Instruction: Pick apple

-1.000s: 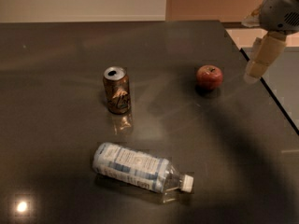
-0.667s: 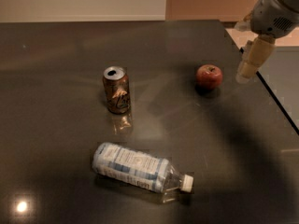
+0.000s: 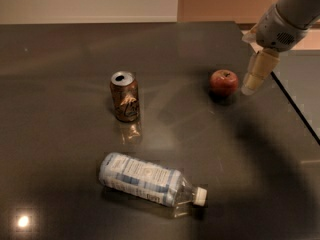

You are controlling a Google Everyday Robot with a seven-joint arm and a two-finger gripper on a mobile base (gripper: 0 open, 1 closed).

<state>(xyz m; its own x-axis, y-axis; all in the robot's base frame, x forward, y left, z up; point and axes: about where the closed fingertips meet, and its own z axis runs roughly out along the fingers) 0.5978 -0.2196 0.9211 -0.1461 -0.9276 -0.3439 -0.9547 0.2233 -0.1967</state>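
Note:
The apple (image 3: 223, 82) is small, round and red with a dark stem dimple. It sits on the dark table (image 3: 60, 59) toward the right side. My gripper (image 3: 251, 87) comes in from the upper right and hangs just right of the apple, its pale fingertip close to the apple's side but apart from it.
A brown can (image 3: 124, 96) stands upright left of the apple. A clear plastic water bottle (image 3: 150, 179) with a white cap lies on its side near the front. The table's right edge (image 3: 295, 109) runs diagonally just beyond the gripper.
My gripper has moved left and lower, from near the table's right edge to just beside the apple. The apple, can and bottle have not moved.

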